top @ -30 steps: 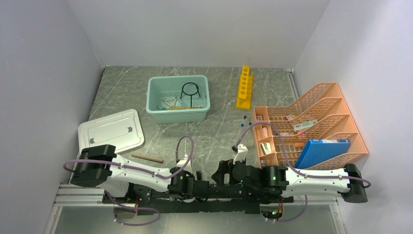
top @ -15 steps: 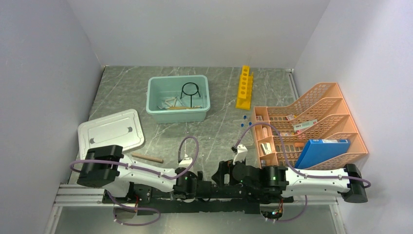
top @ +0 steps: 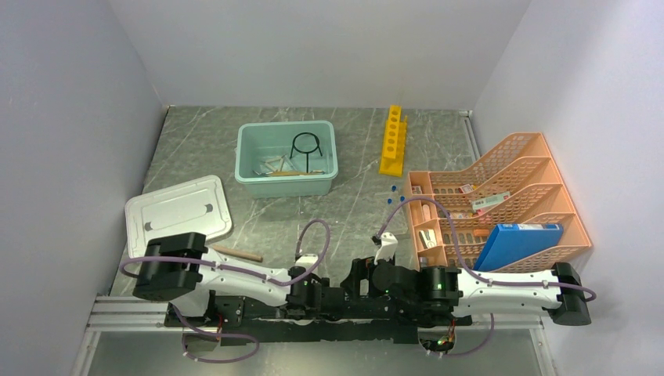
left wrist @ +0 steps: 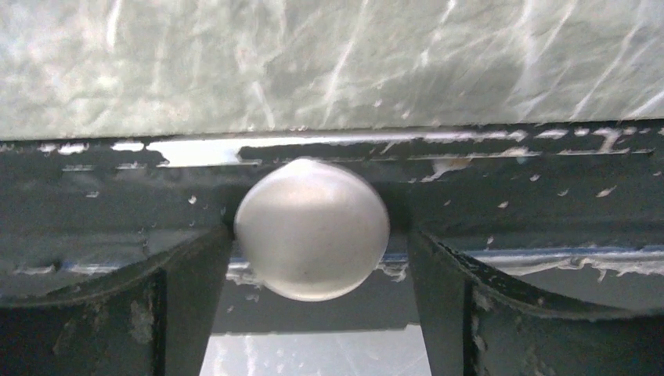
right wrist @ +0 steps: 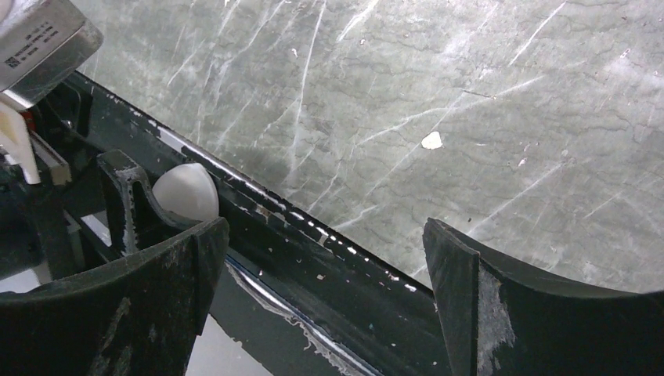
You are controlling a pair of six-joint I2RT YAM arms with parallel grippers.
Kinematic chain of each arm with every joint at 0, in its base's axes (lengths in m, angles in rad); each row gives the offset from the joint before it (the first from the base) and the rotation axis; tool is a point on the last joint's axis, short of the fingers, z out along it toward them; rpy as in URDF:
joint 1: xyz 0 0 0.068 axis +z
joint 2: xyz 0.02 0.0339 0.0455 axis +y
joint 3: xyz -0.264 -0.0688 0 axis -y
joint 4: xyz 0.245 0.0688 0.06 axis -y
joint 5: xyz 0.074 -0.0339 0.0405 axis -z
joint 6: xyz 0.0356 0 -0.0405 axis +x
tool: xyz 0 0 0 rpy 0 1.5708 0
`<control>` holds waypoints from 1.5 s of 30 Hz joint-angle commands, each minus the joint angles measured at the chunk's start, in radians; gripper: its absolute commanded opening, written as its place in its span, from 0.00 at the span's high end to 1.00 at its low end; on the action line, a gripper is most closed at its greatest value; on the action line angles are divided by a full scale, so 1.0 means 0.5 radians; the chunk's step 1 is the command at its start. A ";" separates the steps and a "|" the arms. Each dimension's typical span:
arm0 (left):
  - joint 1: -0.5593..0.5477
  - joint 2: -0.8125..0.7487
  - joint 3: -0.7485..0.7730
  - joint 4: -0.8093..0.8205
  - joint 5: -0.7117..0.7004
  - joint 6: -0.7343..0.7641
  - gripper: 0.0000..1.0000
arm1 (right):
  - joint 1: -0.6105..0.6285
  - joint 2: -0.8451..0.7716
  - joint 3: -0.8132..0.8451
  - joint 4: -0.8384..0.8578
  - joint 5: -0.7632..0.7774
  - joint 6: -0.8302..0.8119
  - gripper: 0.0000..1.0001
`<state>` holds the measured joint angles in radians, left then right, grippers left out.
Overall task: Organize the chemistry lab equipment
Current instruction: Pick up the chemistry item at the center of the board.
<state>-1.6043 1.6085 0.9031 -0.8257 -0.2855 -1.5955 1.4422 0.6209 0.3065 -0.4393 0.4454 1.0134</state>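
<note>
The yellow test-tube rack lies at the back right of the table. The black wire ring stand stands in the teal tub, beside silver wire triangles and a tan hose-like piece. Small blue-capped tubes lie beside the orange organiser. The wooden stick lies near my left arm. My left gripper is open over the base rail, with a white knob between its fingers. My right gripper is open and empty at the table's near edge.
The grey-white lid lies at the left. The orange mesh organiser with a blue box fills the right side. The black base rail runs under both grippers. Walls close in on three sides.
My left gripper has turned a little in place at the near edge, and its purple cable loop has moved with it. The right arm and the objects have not moved.
</note>
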 commanded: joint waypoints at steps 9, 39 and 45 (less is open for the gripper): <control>0.021 0.308 -0.089 0.120 0.052 0.132 0.21 | 0.003 -0.040 -0.026 -0.023 0.057 0.074 0.00; 0.126 -0.352 -0.066 0.064 -0.228 0.300 0.95 | 0.003 -0.137 -0.052 0.031 0.028 0.092 0.01; 0.366 -0.677 -0.186 0.446 -0.100 0.587 0.95 | 0.004 -0.226 -0.081 0.136 -0.054 0.005 0.01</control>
<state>-1.4929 1.3697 0.8467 -0.7513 -0.3531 -1.4220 1.4418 0.5514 0.2874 -0.4271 0.4316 1.0424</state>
